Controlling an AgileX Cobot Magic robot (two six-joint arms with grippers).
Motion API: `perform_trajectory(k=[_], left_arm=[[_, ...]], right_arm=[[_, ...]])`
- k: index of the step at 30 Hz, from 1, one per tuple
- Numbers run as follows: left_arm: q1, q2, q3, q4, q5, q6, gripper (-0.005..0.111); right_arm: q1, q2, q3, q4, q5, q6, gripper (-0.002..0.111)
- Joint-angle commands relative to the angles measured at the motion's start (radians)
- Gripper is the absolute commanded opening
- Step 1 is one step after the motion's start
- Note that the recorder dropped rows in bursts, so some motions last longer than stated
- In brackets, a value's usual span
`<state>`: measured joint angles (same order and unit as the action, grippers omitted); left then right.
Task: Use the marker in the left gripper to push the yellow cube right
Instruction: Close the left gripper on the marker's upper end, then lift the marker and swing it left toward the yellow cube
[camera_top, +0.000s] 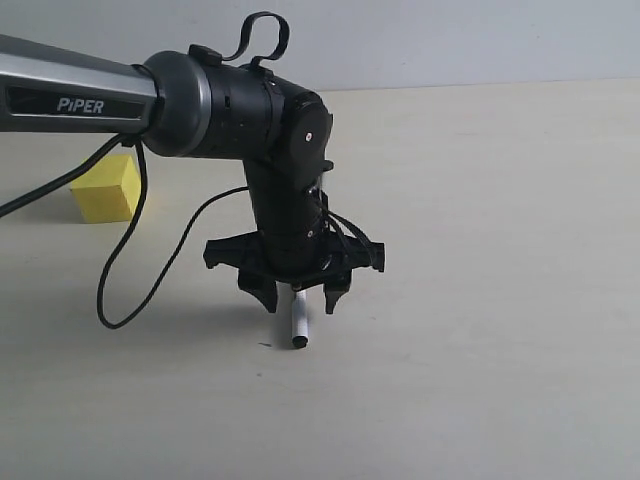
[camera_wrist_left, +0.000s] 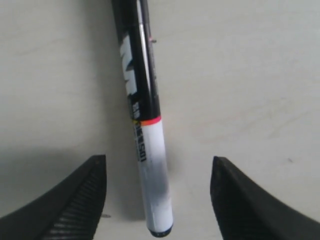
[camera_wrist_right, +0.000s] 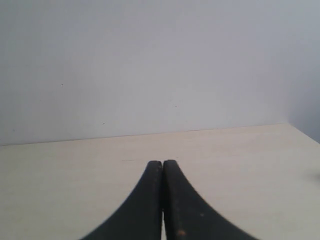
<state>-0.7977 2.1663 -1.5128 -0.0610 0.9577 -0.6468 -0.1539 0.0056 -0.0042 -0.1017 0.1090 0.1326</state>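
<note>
The marker (camera_top: 299, 325) lies flat on the pale table, its white barrel end sticking out toward the front from under my left gripper (camera_top: 298, 292). That gripper points down over it and is open. In the left wrist view the marker (camera_wrist_left: 145, 130) runs between the two black fingers (camera_wrist_left: 80, 200), with a clear gap on each side and no contact. The yellow cube (camera_top: 105, 188) sits far off to the back left, behind the arm lettered PiPER (camera_top: 80, 103). My right gripper (camera_wrist_right: 162, 164) is shut on nothing and does not show in the exterior view.
A black cable (camera_top: 130, 270) loops down from the left arm onto the table between the cube and the gripper. The pale table (camera_top: 500, 300) stretches right and forward; a grey wall (camera_top: 450, 40) stands behind its far edge.
</note>
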Motion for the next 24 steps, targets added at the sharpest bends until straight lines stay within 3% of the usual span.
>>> perform_trajectory(k=[1, 16, 19, 24], left_arm=[[-0.002, 0.006, 0.001, 0.011, 0.006, -0.004, 0.060], [0.000, 0.033, 0.001, 0.001, 0.016, 0.018, 0.057], [0.000, 0.033, 0.001, 0.001, 0.009, 0.018, 0.041], [0.000, 0.024, -0.015, 0.020, 0.012, 0.091, 0.000]], right_arm=[[-0.003, -0.006, 0.004, -0.003, -0.002, 0.003, 0.000], [-0.003, -0.006, 0.004, -0.003, -0.002, 0.003, 0.000], [-0.003, -0.006, 0.004, -0.003, -0.002, 0.003, 0.000], [-0.003, -0.006, 0.004, -0.003, -0.002, 0.003, 0.000]])
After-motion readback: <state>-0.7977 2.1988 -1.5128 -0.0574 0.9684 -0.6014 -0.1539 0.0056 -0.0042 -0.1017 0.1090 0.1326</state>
